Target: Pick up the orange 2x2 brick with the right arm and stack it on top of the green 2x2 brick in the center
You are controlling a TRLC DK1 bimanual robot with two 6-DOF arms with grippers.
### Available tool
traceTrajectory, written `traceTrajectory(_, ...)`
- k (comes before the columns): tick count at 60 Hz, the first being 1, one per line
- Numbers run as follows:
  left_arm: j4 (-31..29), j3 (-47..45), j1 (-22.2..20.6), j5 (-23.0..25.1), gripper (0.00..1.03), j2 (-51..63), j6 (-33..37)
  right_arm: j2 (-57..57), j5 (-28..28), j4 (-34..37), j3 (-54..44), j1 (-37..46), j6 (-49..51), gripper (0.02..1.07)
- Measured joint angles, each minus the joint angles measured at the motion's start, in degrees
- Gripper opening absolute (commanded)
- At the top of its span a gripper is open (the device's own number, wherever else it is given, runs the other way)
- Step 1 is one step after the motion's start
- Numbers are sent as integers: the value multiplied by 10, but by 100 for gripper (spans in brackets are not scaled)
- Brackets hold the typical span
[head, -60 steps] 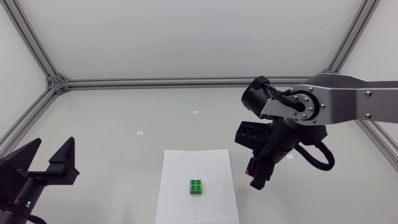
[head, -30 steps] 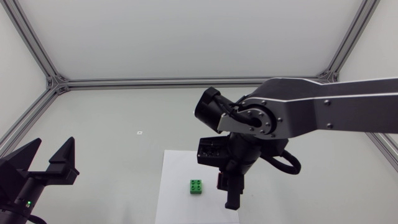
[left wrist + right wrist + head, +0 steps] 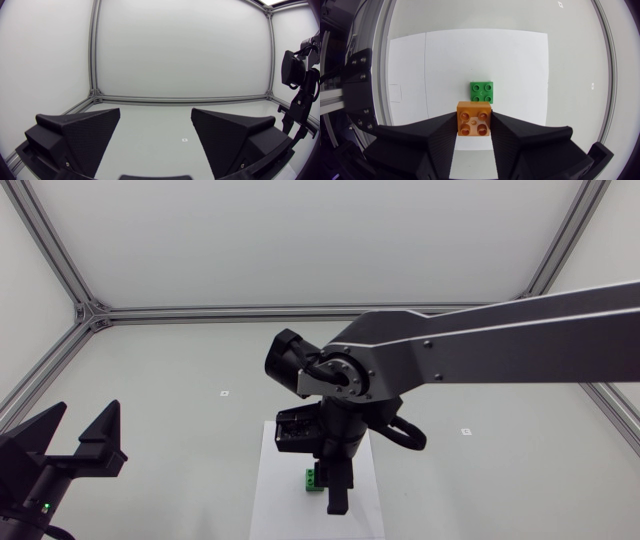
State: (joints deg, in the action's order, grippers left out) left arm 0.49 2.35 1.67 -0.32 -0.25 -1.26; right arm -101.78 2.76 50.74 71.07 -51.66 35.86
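Observation:
The orange 2x2 brick (image 3: pixel 474 118) sits studs-up between the black fingers of my right gripper (image 3: pixel 474 120), which is shut on it. Just ahead of it the green 2x2 brick (image 3: pixel 482 92) lies on a white paper sheet (image 3: pixel 445 60). In the head view my right arm reaches in from the right, past the middle, with its gripper (image 3: pixel 336 496) over the sheet (image 3: pixel 268 500). Only a corner of the green brick (image 3: pixel 313 478) shows beside it, and the orange brick is hidden. My left gripper (image 3: pixel 87 416) stays open at the table's near left corner, nothing between its fingers (image 3: pixel 80 130).
Small white markers (image 3: pixel 225 392) (image 3: pixel 465 431) are stuck on the grey table. An aluminium frame (image 3: pixel 90 312) runs along the table's edges. My right arm (image 3: pixel 300 100) shows far off to the side in the left wrist view.
My right arm has swung leftward from the table's right side to over the white sheet, carrying the orange brick up to the green one. The left arm has not moved.

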Motion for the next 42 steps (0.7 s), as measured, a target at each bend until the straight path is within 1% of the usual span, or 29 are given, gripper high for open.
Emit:
traceTrajectory(22,0,0,0,0,99,0,0,-84,0,-6,56,0,7,33)
traceTrajectory(42,0,0,0,0,99,0,0,-99,0,-10,67,1,7,33)
